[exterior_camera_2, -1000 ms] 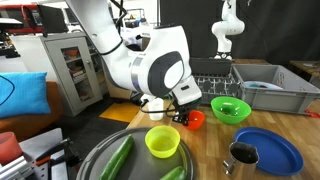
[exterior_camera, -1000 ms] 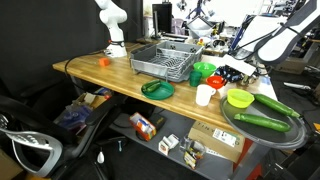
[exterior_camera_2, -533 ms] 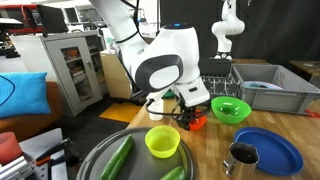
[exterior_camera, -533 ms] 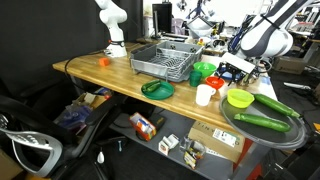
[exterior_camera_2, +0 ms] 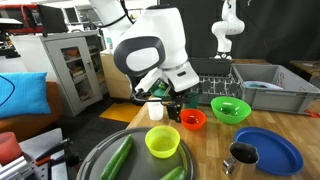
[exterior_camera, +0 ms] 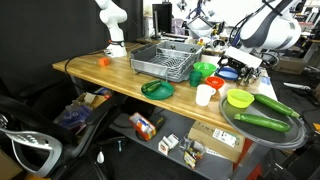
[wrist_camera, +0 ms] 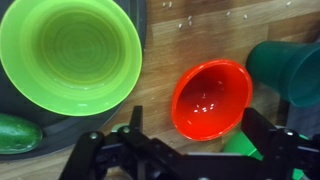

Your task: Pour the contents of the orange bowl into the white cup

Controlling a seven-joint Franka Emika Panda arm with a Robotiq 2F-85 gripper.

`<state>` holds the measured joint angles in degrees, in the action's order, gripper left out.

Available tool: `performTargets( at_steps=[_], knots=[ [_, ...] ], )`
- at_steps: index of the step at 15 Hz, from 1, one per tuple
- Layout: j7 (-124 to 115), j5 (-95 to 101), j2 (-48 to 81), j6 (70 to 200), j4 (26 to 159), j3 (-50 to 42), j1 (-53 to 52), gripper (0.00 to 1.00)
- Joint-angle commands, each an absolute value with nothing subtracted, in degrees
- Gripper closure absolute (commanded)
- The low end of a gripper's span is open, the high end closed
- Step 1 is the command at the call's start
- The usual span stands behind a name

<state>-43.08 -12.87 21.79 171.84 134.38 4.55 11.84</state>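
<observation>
— How far are you with the pouring?
— Your pincer (wrist_camera: pixel 192 118) hangs wide open above the orange bowl (wrist_camera: pixel 210 100) and grips nothing. The bowl stands upright on the tabletop (wrist_camera: pixel 165 50), near the white cup (exterior_camera_2: pixel 157 111), and looks empty.
— So you are finished?
— Probably yes, but I cannot see inside the cup.

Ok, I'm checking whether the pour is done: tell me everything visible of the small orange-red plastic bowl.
The small round orange-red plastic bowl is shallow and glossy, standing upright on the wooden table, beside but apart from the yellow-green bowl. Its inside looks empty. The open gripper hangs over its near rim, not gripping it.
</observation>
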Motion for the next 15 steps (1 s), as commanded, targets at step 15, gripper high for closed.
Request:
performTargets(
  at_steps=[15],
  knots=[
    [-40.6,-14.7,11.7,172.0,143.3,-1.8,1.8,0.00]
  ],
)
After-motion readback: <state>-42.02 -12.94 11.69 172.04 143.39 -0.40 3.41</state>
